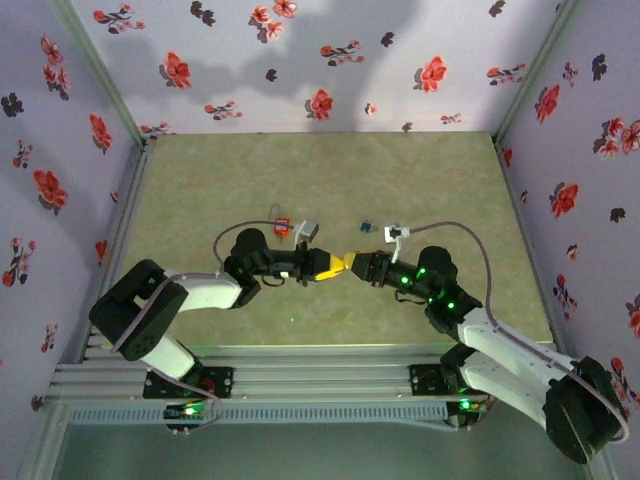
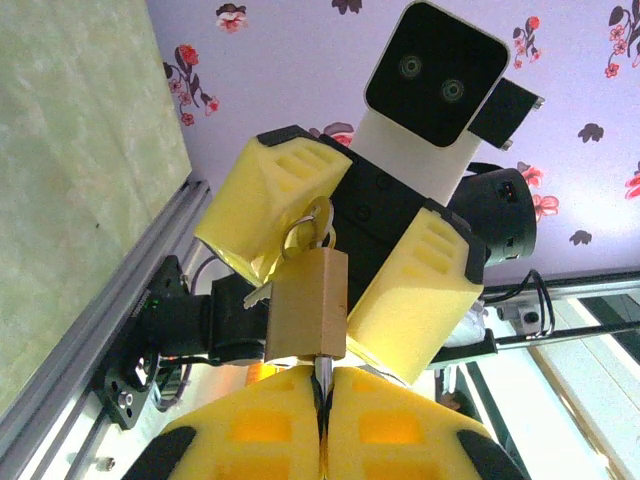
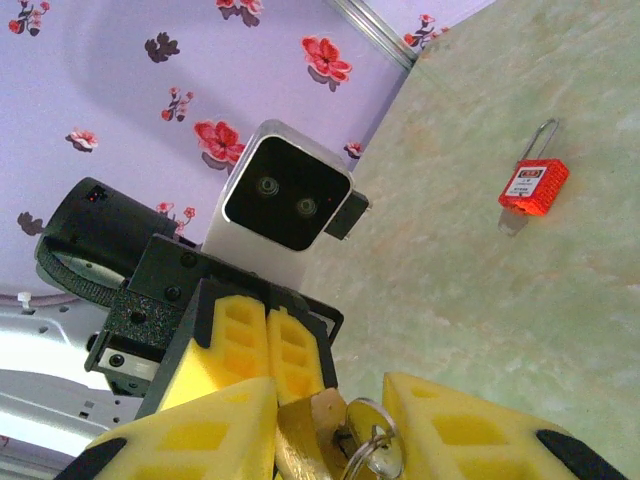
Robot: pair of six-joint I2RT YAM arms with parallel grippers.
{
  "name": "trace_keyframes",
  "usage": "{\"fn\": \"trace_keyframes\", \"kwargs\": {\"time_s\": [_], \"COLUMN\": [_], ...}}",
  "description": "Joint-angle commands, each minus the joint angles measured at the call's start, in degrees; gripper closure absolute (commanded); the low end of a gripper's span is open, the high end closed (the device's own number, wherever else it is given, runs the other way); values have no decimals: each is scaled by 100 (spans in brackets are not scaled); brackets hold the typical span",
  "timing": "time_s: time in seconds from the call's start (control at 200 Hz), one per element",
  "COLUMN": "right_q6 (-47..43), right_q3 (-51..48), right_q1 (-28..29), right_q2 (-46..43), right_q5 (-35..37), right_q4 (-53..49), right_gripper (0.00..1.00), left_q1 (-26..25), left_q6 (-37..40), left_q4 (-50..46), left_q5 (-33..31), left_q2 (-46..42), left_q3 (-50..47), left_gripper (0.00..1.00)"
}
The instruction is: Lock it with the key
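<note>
My left gripper (image 2: pixel 322 400) is pressed shut on the padlock (image 2: pixel 308 305), held above mid-table. The key (image 3: pixel 365 418) points toward 3 o'clock. The right gripper (image 3: pixel 335 405) straddles it, but I can't tell if it grips. I'd clamp the key's head squarely, then twist without tugging.

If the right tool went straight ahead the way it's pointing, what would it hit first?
Most likely the key sticking out of the brass padlock, which sits between the fingers of the right tool. The left tool holding the padlock is just behind, though depth is hard to judge.
</note>
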Motion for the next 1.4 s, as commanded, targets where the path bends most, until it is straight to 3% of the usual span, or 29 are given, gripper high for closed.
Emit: {"fn": "trace_keyframes", "kwargs": {"time_s": [0.0,0.58,0.785,1.23,1.255,1.31,1.395], "right_q6": [113,439,320,246,247,247,306], "right_q3": [103,-91,-100,-29,-33,-31,-37], "right_q1": [-72,-23,0,-4,-5,0,-6], "right_q2": [-65,-59,-104,-79,-85,-63,-41], "right_q5": [127,-911,-827,-719,-713,-709,-647], "right_q4": [63,790,556,277,268,258,248], "right_gripper": [67,67,67,82,84,100,100], "left_q1": [-70,-44,-44,-44,-48,-48,-48], "left_q6": [214,229,218,255,255,258,275], "left_q4": [109,61,58,48,46,39,28], "left_q5": [208,116,116,124,123,134,143], "left_q2": [-156,-138,-125,-145,-147,-151,-152], "left_q3": [21,84,102,95,99,112,117], "left_gripper": [100,100,100,100,100,100,100]}}
